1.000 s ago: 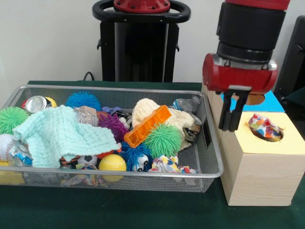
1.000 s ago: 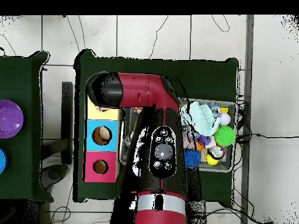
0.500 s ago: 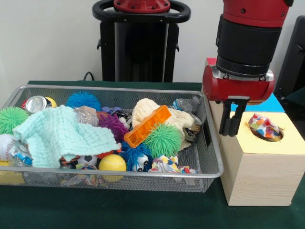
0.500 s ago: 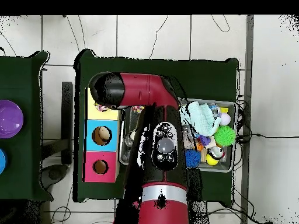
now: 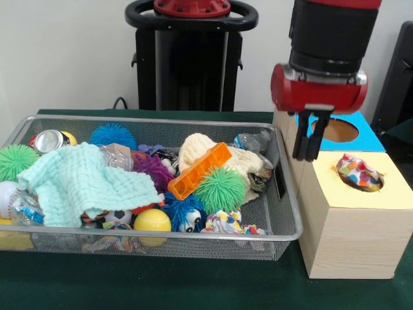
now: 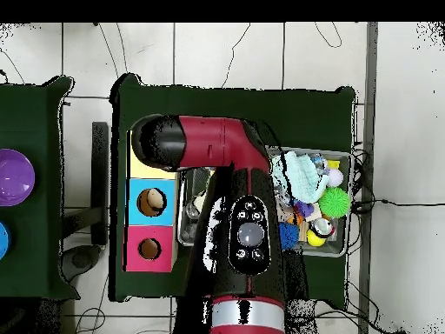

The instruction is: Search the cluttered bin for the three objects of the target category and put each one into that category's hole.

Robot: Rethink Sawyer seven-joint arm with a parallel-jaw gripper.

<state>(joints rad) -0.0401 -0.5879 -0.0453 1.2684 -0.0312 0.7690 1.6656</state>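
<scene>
Red arm (image 5: 326, 58) upright, pincer (image 5: 309, 139) beside bin (image 5: 287, 194)

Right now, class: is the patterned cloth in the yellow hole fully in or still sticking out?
Sticking out. The cloth bulges above the rim of the yellow hole, not dropped through.

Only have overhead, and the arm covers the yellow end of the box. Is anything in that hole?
Observer: Yes. A multicoloured patterned cloth sits in the yellow hole, partly poking out.
Operator: Is the tool holding anything?
Observer: No. The tool hangs above the wooden box with its fingers together and nothing between them, clear of the cloth.
Operator: Any similar cloth in the bin? The arm hides half of it.
Observer: A similar patterned piece lies against the front wall of the wire bin, below the green spiky ball.
</scene>
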